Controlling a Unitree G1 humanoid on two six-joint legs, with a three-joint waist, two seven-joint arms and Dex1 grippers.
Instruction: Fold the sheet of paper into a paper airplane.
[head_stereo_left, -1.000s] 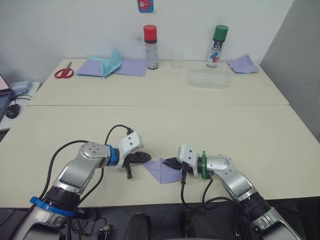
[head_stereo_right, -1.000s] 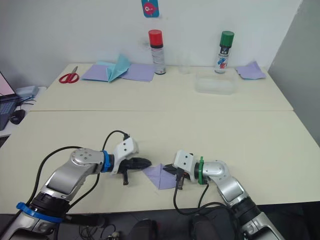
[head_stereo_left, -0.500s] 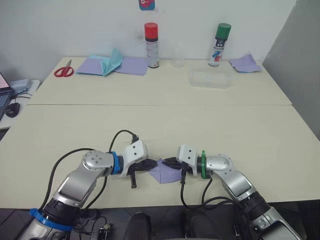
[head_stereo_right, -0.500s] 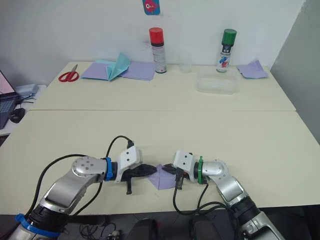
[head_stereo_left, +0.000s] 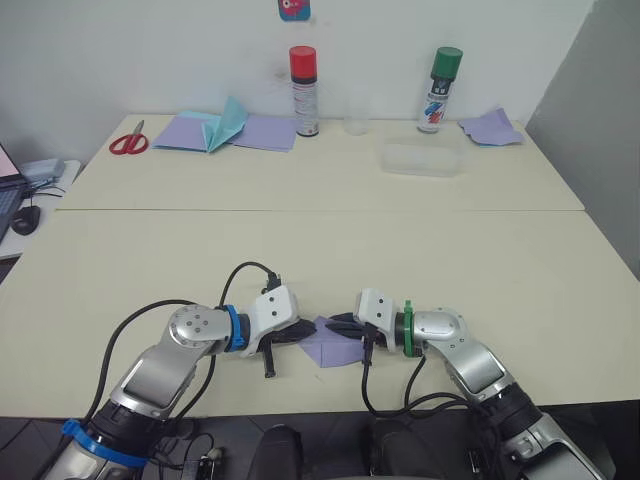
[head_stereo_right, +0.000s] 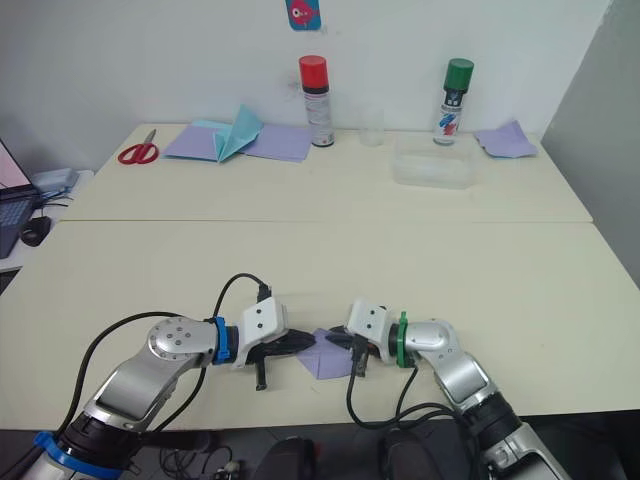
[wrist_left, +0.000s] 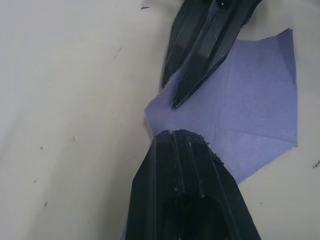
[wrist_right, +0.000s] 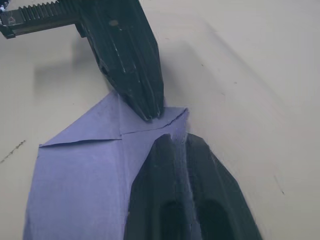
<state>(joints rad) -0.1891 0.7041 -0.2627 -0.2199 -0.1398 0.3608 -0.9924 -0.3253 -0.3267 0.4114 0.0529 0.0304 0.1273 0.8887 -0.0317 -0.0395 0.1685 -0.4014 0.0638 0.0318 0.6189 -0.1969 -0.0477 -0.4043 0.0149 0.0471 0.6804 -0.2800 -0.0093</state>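
The sheet of paper (head_stereo_left: 327, 341) lay flat near the front edge of the worktop (head_stereo_left: 420, 250), directly between the two claws, which faced each other across it. It was thin, matte lavender paper, folded into a small layered shape with a blunt point toward the far side and crisp creases running out from its middle. The left claw (head_stereo_left: 303, 330) came at it from the robot's left, its black fingers together and their tip resting on the sheet's upper corner. The right claw (head_stereo_left: 336, 325) reached in from the right, fingers slightly parted, lying over the paper with the tip nearly meeting the other claw's. Neither seemed to grip the sheet; both looked to be pinning it down. Both arms were equally near, so either could start the next crease, probably by pressing along the central fold line while the other held the point.
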